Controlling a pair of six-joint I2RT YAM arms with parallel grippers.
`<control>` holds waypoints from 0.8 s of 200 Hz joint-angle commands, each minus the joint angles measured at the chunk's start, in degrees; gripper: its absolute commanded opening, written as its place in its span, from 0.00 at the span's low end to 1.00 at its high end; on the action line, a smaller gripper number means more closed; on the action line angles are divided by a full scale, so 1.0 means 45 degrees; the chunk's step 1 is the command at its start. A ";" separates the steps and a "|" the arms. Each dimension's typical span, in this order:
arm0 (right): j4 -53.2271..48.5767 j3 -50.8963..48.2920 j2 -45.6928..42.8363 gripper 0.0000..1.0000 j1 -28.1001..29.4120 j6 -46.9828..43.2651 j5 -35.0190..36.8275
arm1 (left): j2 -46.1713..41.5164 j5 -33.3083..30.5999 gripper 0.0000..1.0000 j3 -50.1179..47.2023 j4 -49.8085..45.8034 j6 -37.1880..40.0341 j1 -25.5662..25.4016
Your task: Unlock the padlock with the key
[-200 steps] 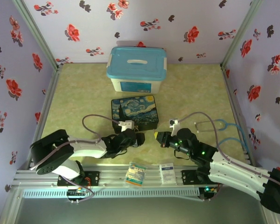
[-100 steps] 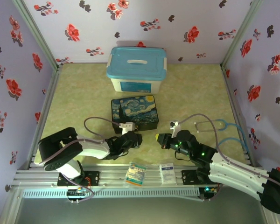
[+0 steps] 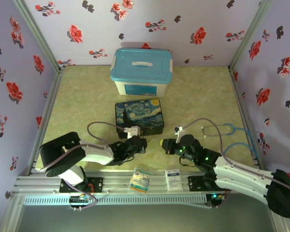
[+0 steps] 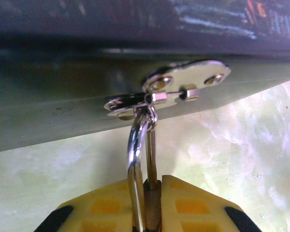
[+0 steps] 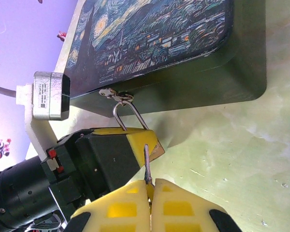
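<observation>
While left jaws clamp the padlock (image 4: 133, 169), right jaws pinch the stiff, likely slippery key (image 5: 146, 164) by its head.

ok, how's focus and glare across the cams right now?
Left wrist: glare streaks on the padlock shackle and clasp; box above is dark and soft. Right wrist: key fairly sharp, box shadows the table. Top external: even light, padlock too small to resolve.
</observation>
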 commanded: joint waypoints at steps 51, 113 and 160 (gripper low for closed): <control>0.0391 -0.0284 0.0133 0.00 -0.0069 0.0482 0.0001 | 0.0968 0.0119 0.29 0.0371 0.0312 -0.0305 -0.0074; -0.0077 -0.0343 -0.0208 0.00 -0.0068 0.0620 0.0138 | 0.0537 0.0175 0.08 0.0100 0.0757 -0.0603 -0.0067; 0.3290 -0.1259 0.1724 0.00 -0.0424 0.2359 -0.1781 | -0.0450 0.0433 0.03 -0.0221 0.2098 -0.1541 -0.0055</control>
